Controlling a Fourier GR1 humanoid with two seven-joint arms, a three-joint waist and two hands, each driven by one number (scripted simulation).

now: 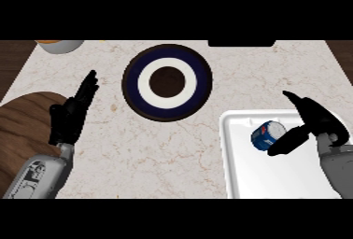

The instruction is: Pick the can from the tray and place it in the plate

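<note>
The blue can, white-topped, lies in the white tray on the pale marbled counter, just beside the spread, empty right hand; left hand straight-fingered, empty; ringed plate well apart.

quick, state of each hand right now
Left hand: open, fingers straight, holding nothing.
Right hand: open over the tray, thumb next to the can, not closed round it.

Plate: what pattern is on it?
The plate has concentric rings: dark blue outer band, white ring, dark brown centre. Head view shows it best.
</note>
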